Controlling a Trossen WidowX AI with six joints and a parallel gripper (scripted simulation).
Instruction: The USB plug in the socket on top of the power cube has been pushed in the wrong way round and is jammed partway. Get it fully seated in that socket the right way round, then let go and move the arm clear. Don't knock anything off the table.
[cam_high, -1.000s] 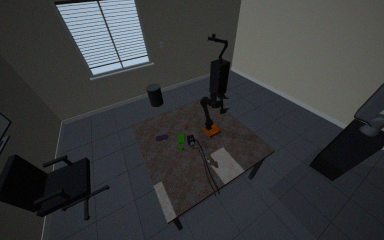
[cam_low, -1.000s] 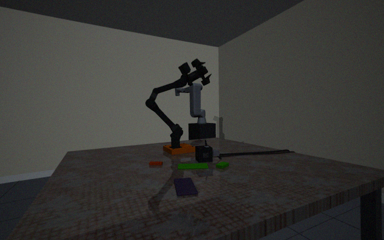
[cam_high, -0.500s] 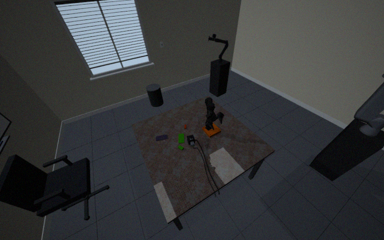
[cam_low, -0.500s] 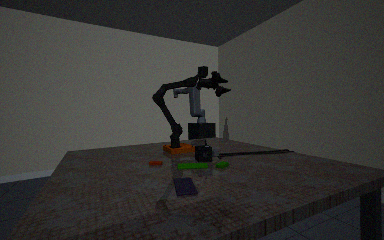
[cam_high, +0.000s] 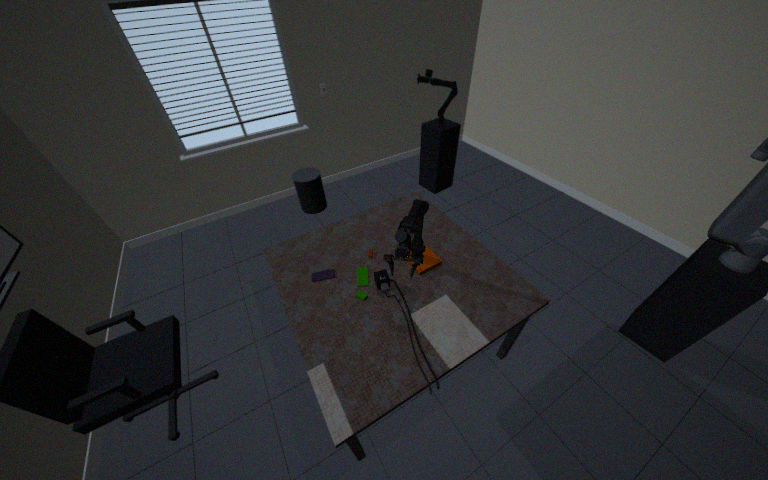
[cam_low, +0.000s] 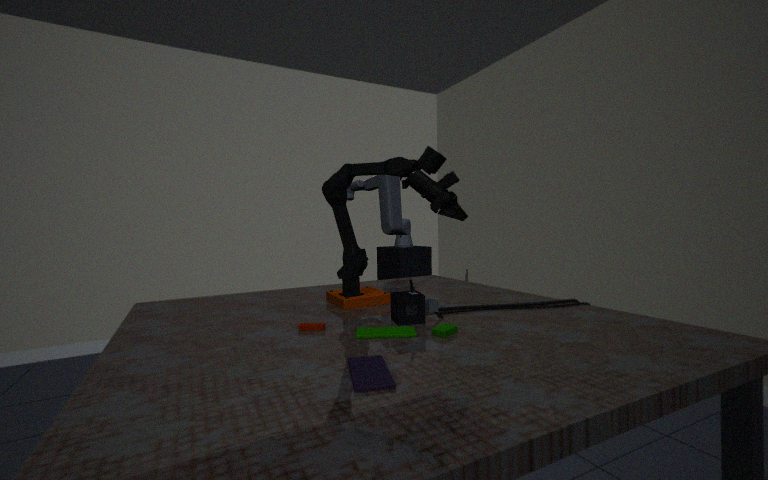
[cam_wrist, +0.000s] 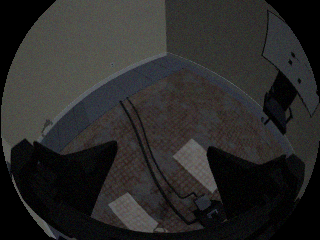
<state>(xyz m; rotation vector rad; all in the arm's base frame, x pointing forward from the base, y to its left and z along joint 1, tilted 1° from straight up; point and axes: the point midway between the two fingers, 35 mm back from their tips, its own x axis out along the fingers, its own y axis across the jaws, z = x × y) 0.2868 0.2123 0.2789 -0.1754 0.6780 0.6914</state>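
The black power cube (cam_high: 378, 277) (cam_low: 400, 309) (cam_wrist: 216, 206) stands on the table, at the lower right in the wrist view beside a finger. A small dark upright piece (cam_low: 411, 285) shows on its top in the exterior view; it looks like the USB plug, but its way round and depth cannot be made out. A grey block (cam_high: 385, 286) (cam_low: 432, 306) (cam_wrist: 203, 202) sits against the cube's side, where the dark cables run. My gripper (cam_high: 401, 275) (cam_low: 463, 217) (cam_wrist: 163, 150) is open and empty. It hangs high above the table, clear of the cube, tilted downward.
Near the cube lie a green slab (cam_high: 362, 276) (cam_low: 386, 332), a small green block (cam_high: 361, 295) (cam_low: 444, 330), an orange-red block (cam_high: 370, 253) (cam_low: 311, 327) and a purple slab (cam_high: 323, 275) (cam_low: 370, 373). Dark cables (cam_low: 509, 307) run over the table's edge. The arm stands on an orange base (cam_high: 428, 262) (cam_low: 345, 302).
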